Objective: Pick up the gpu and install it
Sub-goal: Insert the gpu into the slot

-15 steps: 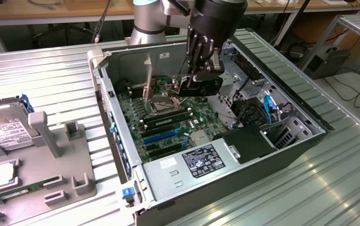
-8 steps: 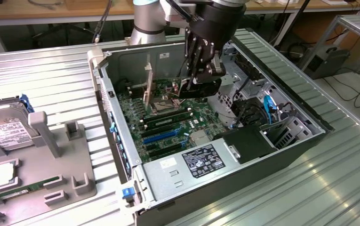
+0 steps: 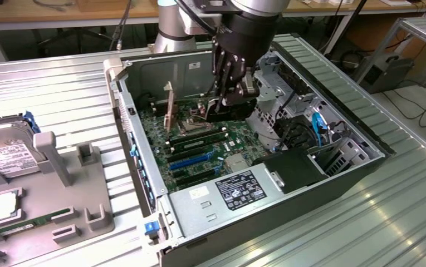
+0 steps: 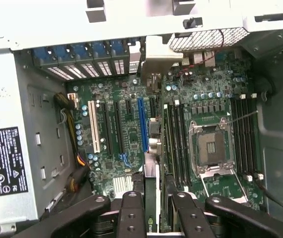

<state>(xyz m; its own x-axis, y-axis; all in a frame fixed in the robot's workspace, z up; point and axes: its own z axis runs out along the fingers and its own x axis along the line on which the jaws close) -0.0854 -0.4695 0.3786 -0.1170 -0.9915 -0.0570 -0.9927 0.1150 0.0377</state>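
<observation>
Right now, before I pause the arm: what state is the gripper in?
The gripper: closed on the gpu, holding it on edge above the motherboard.

A silver-grey tubular arm (image 3: 170, 25) carries a glossy black wrist (image 3: 251, 30) and black jointed fingers (image 4: 131, 214) with round pins.

computer case (image 3: 332, 183): one, its side open
gpu (image 4: 151, 198): one
power supply (image 3: 228, 194): one, in a corner of the case
processor socket (image 4: 213, 146): one
memory slot banks (image 4: 176, 144): two, one on each side of the socket; the number of slots in each cannot be told
blue slot clips (image 4: 79, 52): five, in a row along the case's rear edge
white expansion slot (image 4: 92, 126): one
blue expansion slot (image 4: 142, 124): one
gray holder (image 3: 86, 189): one
hard drive (image 3: 5, 156): one, at the holder's far edge
green memory stick (image 3: 27, 225): one, near the holder's near edge
square silver chip (image 3: 1, 206): one, on the holder
</observation>
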